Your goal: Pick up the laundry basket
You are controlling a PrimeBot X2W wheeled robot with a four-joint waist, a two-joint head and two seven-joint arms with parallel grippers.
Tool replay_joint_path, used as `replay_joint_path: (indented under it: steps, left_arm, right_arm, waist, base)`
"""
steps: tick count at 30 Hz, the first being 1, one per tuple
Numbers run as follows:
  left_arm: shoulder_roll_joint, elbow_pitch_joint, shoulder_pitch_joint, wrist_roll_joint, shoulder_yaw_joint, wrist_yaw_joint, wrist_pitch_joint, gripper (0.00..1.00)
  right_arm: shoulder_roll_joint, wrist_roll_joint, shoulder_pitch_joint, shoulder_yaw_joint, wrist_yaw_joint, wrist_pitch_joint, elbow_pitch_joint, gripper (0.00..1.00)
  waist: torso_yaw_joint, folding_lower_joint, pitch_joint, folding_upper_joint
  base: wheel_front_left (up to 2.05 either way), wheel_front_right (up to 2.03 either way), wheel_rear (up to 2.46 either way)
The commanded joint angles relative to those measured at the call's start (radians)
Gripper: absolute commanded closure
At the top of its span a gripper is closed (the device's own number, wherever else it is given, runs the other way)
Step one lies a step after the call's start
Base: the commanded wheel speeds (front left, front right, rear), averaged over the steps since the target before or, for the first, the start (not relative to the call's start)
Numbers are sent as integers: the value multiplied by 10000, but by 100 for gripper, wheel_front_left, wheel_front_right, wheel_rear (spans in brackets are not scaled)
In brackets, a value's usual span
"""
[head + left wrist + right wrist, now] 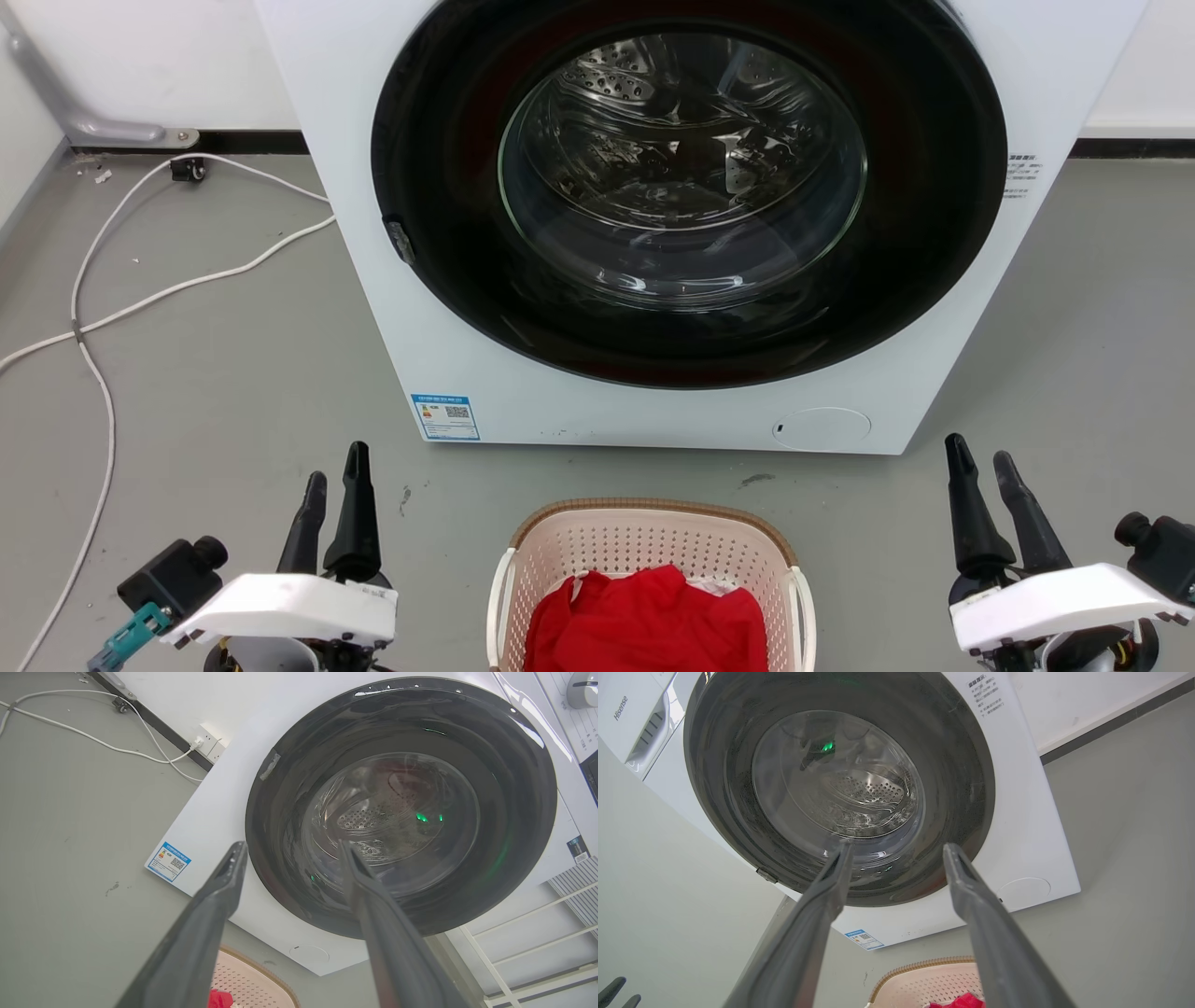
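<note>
The cream-pink laundry basket (644,541), with its brown rim and white side handles, sits on the floor at the bottom middle of the head view, holding a red cloth (646,621). My left gripper (334,467) hovers open to the basket's left, well apart from it. My right gripper (982,457) stands open to its right, also clear of it. Part of the basket's corner (247,984) shows low in the left wrist view between the open fingers of the left gripper (292,847). The basket's rim (924,975) also appears below the right gripper (896,847) in the right wrist view.
A white front-loading washer (523,373) with a round dark glass door (686,187) stands just behind the basket. A white cable (103,308) trails over the grey floor at the left. A white rack (528,947) stands beside the washer.
</note>
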Motion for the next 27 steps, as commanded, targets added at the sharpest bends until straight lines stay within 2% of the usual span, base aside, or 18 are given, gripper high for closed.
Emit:
replay_joint_path:
  steps: [1,27]
  left_arm:
    - [23,-157,10,262,-24,6,-97,0]
    - [23,-308,383,2847,-259,244,-800,0]
  right_arm:
    - [-10,-297,29,31,0,-90,-161,0]
    - [1,-3231,429,119,0,-789,-369,0]
  waist:
    - [2,0,-4,0]
    - [9,0,-1,0]
  base:
    - [0,0,0]
    - [0,0,0]
